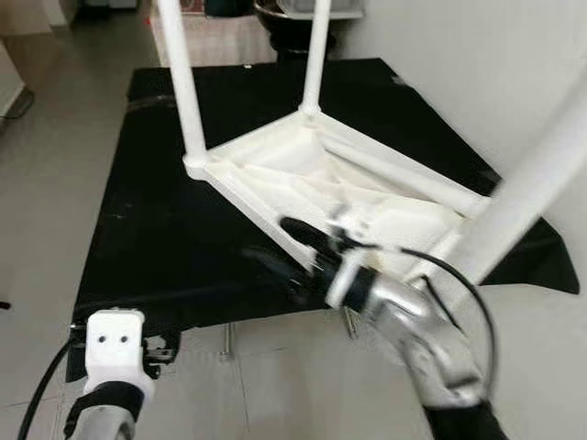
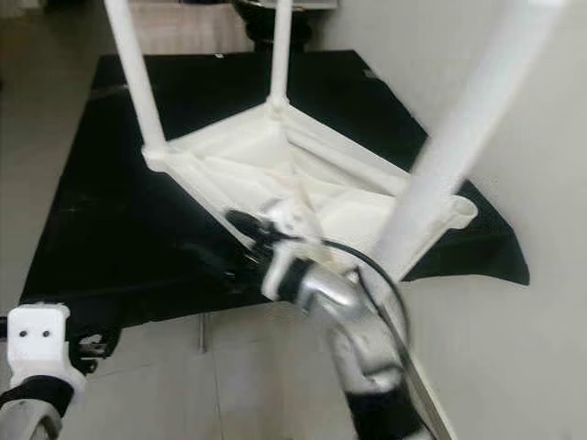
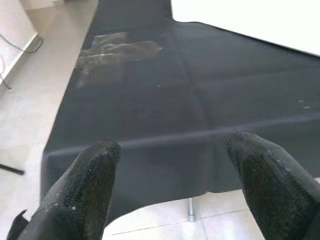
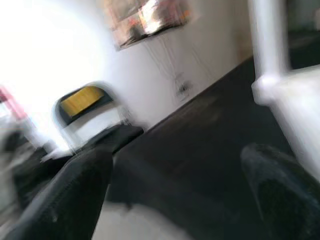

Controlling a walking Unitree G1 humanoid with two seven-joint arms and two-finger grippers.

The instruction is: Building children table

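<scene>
A white children's table [image 1: 348, 183] lies upside down on a black mat [image 1: 165, 229]. Two white legs [image 1: 181, 82] stand up from its far corners. A third leg [image 1: 541, 174] rises at the near right corner, close to the camera. My right gripper [image 1: 286, 249] is blurred and open, reaching over the mat at the table's near left edge; one finger [image 1: 307, 234] lies against the frame. In the right wrist view its fingers [image 4: 75, 185] stand apart with nothing between them. My left gripper [image 3: 170, 150] is open and hovers low over the mat's near edge, holding nothing.
Two metal legs of the table under the mat stand on the tiled floor. A white wall [image 1: 477, 73] runs close along the right. A dark round object [image 1: 293, 23] stands behind the mat.
</scene>
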